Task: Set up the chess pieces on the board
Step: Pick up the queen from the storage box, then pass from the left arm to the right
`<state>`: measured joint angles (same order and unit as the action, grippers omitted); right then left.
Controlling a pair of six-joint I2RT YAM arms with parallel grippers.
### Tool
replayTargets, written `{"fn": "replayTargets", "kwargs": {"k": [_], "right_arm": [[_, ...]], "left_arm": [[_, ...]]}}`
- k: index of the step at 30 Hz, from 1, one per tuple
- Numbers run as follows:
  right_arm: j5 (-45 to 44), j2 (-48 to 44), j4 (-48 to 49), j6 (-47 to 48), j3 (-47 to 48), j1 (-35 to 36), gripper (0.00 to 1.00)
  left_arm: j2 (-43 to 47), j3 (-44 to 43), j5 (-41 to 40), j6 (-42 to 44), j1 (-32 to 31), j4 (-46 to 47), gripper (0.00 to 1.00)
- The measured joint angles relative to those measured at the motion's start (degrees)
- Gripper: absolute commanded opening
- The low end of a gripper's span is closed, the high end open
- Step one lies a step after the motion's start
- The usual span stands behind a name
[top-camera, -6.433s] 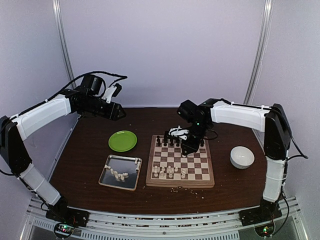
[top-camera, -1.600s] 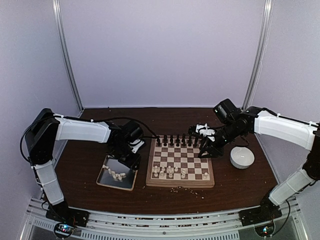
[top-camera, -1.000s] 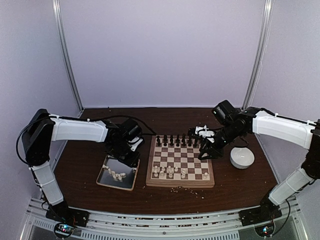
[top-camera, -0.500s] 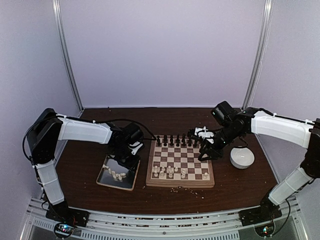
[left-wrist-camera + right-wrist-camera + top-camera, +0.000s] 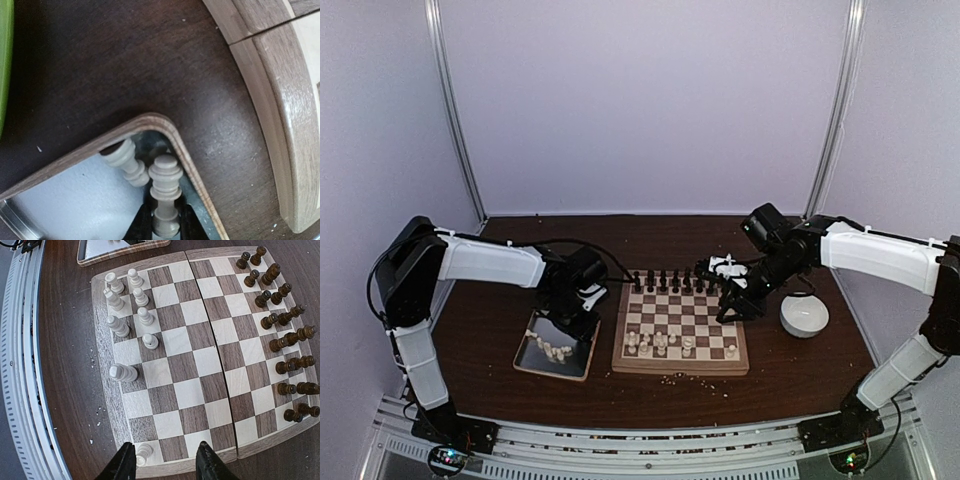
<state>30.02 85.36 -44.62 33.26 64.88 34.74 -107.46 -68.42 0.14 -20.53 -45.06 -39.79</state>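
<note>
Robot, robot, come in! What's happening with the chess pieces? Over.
Left gripper pinching a white piece in the tray. Right gripper open over the board corner. Other white pieces wait in tray. Nothing blocking.

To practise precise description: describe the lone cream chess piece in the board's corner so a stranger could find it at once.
Find the checkered wooden board in the middle of the scene. Cream pieces cluster along its near edge, toward the left. The lone cream piece stands on the near right corner square, empty squares separating it from the others.

No writing, label, brand, number or sign can be read anywhere, neither on the board (image 5: 680,371) nor on the tray (image 5: 552,374).
</note>
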Motion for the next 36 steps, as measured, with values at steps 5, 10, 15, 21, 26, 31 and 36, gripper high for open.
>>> {"fn": "replayTargets", "kwargs": {"k": [5,10,15,21,26,31,36], "right_arm": [[0.0,0.6,-0.2,0.0,0.0,0.0,0.41],[0.3,1.5,-0.4,-0.1,0.1,0.0,0.41],[1.0,1.7,-0.6,-0.7,0.3,0.0,0.42],[6.6,1.8,-1.1,-5.6,5.3,-0.1,0.48],[14.1,6.0,-3.1,-10.5,17.6,-0.5,0.54],[22.8,15.3,-8.0,-14.0,29.9,-0.5,0.6],[28.6,20.0,-11.7,-17.3,32.6,-0.2,0.61]], "left_arm": [[2.1,0.5,-0.8,1.9,0.0,-1.3,0.08],[9.5,4.6,3.0,3.2,1.2,1.4,0.07],[15.4,12.0,9.2,3.8,3.9,10.0,0.1],[21.2,19.5,19.0,3.2,4.0,25.3,0.11],[21.9,18.4,24.2,1.6,2.0,36.3,0.12],[20.7,13.5,26.3,1.0,-2.3,42.1,0.13],[18.4,9.1,27.4,0.9,-5.3,45.6,0.13]]}}
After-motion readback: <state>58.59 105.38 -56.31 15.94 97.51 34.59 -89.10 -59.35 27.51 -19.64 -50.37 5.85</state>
